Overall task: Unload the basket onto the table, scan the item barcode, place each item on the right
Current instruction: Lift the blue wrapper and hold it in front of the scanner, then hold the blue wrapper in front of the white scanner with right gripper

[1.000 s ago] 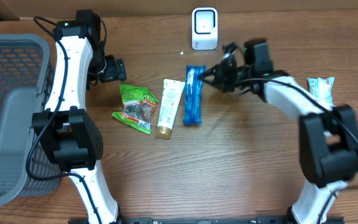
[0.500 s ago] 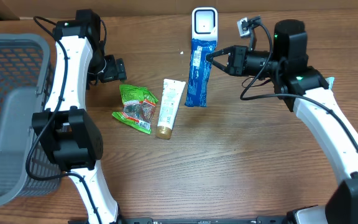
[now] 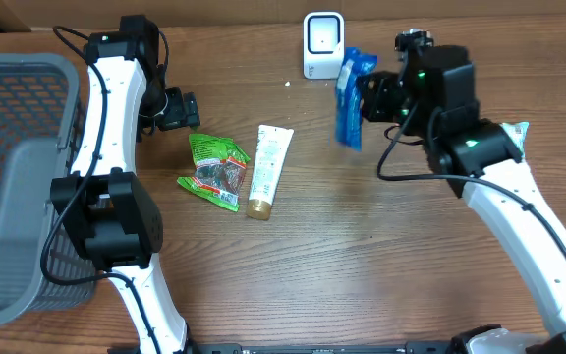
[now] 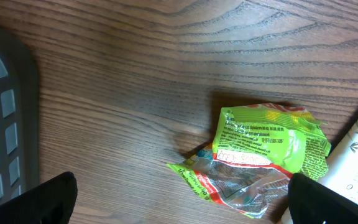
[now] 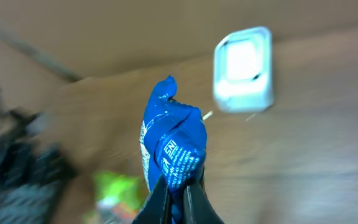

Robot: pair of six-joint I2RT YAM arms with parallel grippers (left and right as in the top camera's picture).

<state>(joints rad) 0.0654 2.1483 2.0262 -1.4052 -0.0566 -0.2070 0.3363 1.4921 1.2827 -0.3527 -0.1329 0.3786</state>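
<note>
Pinching the blue packet (image 3: 349, 96) in our right gripper (image 5: 178, 190), we hold it up just beside the scanner (image 3: 323, 44); our left gripper (image 3: 187, 109) hangs spread wide, well left of the scanner.

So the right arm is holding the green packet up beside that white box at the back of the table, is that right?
Not quite: the right gripper is shut on the blue packet, as the right wrist view shows. The green packet lies on the table. The rest holds: it is up beside the white box.
</note>
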